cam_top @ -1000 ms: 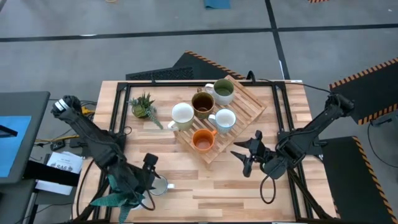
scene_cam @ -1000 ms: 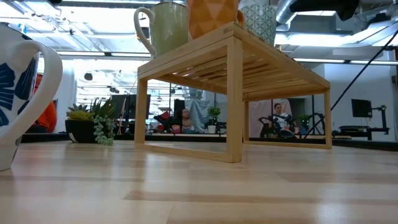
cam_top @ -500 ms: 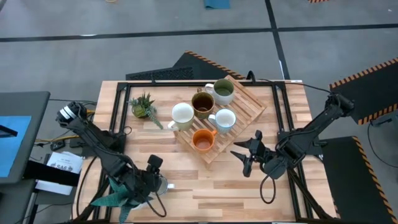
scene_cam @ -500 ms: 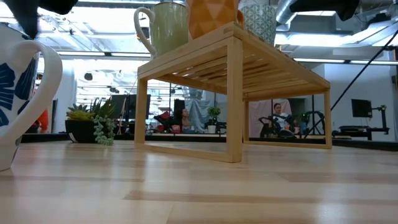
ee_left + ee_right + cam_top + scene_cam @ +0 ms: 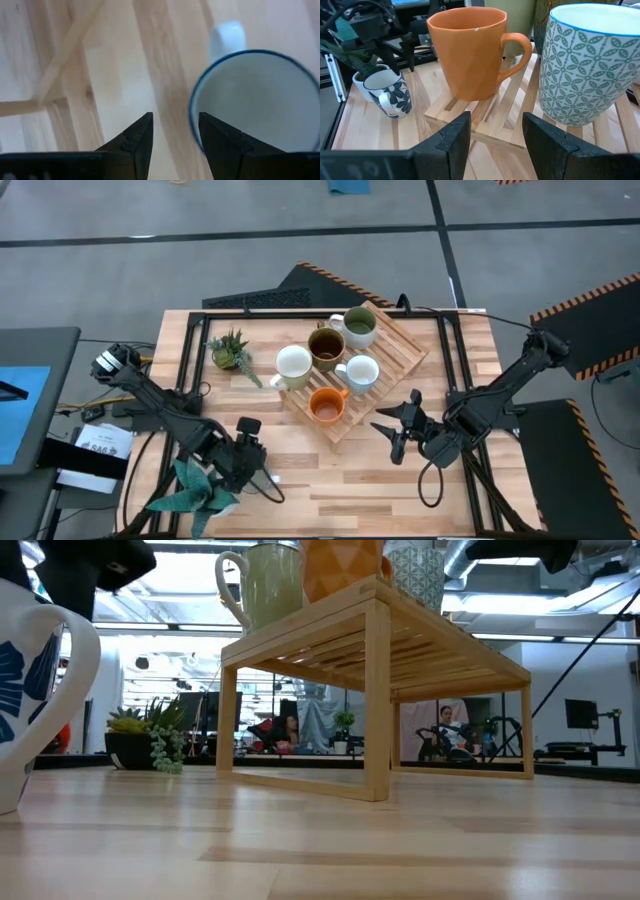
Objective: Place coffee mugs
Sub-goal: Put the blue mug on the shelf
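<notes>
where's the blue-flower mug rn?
High view: the blue-flower mug stands on the table's near-left part, under the left tool, off the wooden rack and beside a leafy plant.

Grey floor with dark seams surrounds the pale wooden worktop, hazard-striped mats at three o'clock, ceiling lights glowing beyond.

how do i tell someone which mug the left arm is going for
Start at the wooden rack mid-table, which carries five mugs with a cream one among them. Then look to the table's front-left, under the left end effector. The mug there stands alone on the bare tabletop, white with dark blue flowers.
</notes>
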`<state>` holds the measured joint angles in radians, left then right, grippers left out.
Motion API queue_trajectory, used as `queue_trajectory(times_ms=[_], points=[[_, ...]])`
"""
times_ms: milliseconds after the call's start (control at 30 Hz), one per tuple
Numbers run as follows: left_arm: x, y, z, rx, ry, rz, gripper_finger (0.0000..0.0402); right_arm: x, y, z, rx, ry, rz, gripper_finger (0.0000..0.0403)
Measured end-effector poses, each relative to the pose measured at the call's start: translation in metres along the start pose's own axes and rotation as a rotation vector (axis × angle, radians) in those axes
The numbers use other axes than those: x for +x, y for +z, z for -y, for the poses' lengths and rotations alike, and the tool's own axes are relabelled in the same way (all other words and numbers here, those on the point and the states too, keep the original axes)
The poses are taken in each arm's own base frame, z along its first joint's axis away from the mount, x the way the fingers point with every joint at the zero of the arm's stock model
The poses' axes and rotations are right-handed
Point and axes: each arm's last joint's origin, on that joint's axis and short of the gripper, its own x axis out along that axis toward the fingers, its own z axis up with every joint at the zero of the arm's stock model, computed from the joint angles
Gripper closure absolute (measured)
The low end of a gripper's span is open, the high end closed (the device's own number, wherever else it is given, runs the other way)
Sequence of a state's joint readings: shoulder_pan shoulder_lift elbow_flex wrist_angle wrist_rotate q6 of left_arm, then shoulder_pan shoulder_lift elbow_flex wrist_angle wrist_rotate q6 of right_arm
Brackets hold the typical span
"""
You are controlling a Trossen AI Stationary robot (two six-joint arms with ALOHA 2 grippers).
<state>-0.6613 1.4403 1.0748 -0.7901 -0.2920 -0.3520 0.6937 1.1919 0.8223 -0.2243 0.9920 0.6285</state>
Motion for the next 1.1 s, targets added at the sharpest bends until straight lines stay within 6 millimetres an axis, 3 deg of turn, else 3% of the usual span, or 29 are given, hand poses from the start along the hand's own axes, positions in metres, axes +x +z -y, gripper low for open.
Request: queue_trajectory(times_ms=[267,600,700,867,1100], points=[[0.010,-0.007,-0.008,-0.085,-0.121,-0.099,0.0259,0.000,0.000,0.000,0.000,0.001,-0.001,0.0200],[0.013,-0.009,-0.010,-0.072,-0.113,-0.108,0.0265,0.000,0.000,0.000,0.000,0.000,-0.001,0.0200],[0.013,-0.009,-0.010,-0.055,-0.111,-0.105,0.0293,0.000,0.000,0.000,0.000,0.000,0.000,0.0200],[0.014,-0.008,-0.010,0.011,-0.109,-0.093,0.0385,0.000,0.000,0.000,0.001,0.000,0.000,0.0200],[0.006,0.002,-0.009,0.078,-0.125,-0.039,0.0398,0.000,0.000,0.000,0.003,0.001,0.001,0.0200]])
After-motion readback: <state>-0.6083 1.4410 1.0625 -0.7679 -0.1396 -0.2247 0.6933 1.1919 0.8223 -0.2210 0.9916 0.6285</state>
